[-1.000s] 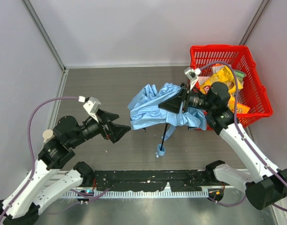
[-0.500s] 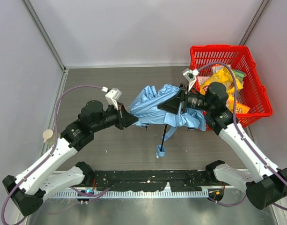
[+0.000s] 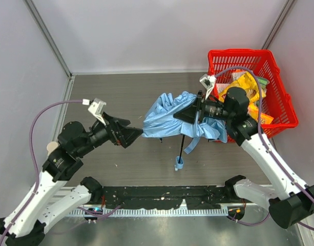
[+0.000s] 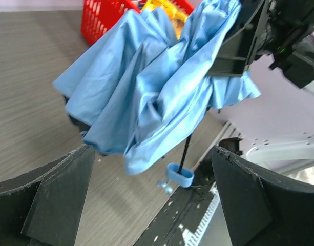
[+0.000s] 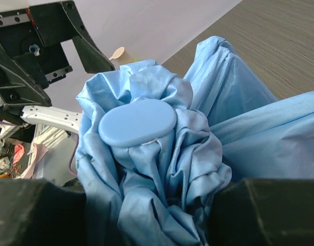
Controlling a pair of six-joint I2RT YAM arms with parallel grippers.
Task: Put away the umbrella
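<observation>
- Umbrella [image 3: 169, 120] sits over the middle of the table [image 3: 110, 92], just left of the red basket [image 3: 238, 52], with its light-blue canopy [image 4: 146, 87] collapsed and bunched.
- Right claw [image 3: 191, 114] is clamped on the gathered fabric near the canopy's top. In the right wrist view the oval blue cap [image 5: 138, 123] rises between its fingers [image 5: 34, 215].
- A thin black shaft [image 3: 183, 144] slants toward the near side and ends in the small blue handle [image 3: 179, 164]. I cannot tell whether the handle touches the table.
- Left claw [image 3: 135, 132] has its jaws spread wide and grips nothing. It is just beside the canopy's left edge, and I cannot tell whether it touches it.
- The basket holds yellow packets [image 3: 246, 84].
</observation>
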